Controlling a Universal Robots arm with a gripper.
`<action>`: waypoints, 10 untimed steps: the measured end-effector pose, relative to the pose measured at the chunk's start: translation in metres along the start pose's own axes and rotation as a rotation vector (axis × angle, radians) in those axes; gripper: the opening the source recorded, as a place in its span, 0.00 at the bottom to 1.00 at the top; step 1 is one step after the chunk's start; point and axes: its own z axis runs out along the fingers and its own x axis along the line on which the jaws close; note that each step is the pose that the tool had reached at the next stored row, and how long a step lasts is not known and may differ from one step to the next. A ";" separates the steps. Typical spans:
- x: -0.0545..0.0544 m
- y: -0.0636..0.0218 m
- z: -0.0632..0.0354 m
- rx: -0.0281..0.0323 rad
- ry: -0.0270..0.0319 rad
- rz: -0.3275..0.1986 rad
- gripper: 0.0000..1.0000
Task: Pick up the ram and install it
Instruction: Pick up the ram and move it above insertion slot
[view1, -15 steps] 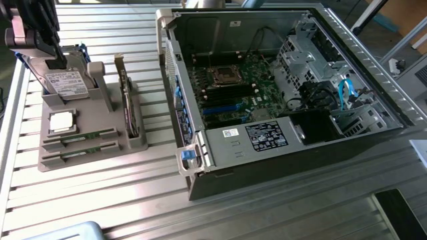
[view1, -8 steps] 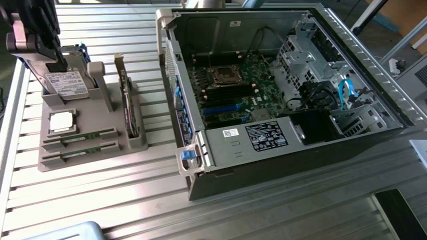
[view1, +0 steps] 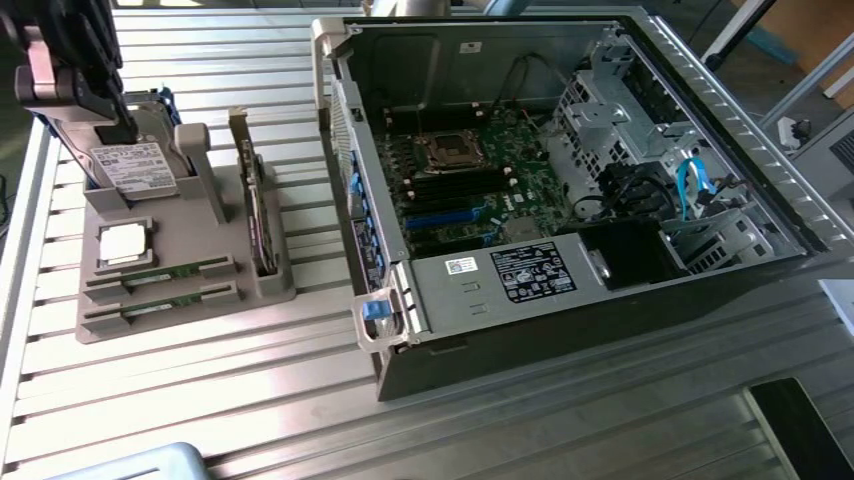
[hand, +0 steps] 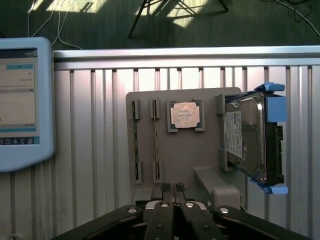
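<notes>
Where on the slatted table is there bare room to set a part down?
Widest bare patch: the slatted table along the exterior view's lower edge, bordered by the parts holder, the open computer case, the tablet and a black object. A narrow strip runs between holder and case. Crowded: the holder, packed with hard drive, ram and expansion card.

The table (view1: 561, 425) carries one grey holder (view1: 187, 292), one open computer case (view1: 400, 62) with one motherboard (view1: 467, 185) inside, and one blue-framed tablet (hand: 20, 150). The holder contains two ram sticks (view1: 174, 272) (view1: 160, 312), one processor chip (view1: 123, 243), one hard drive (view1: 134, 160) and one upright expansion card (view1: 254, 205). One hand (hand: 173, 189) is present above the holder.
</notes>
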 end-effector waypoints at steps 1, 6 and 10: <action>0.000 0.0000 0.0000 0.0003 -0.0001 -0.001 0.10; 0.000 0.0000 0.0000 0.0018 0.0001 -0.005 0.10; 0.000 0.0001 0.0002 0.0016 0.0003 -0.005 0.10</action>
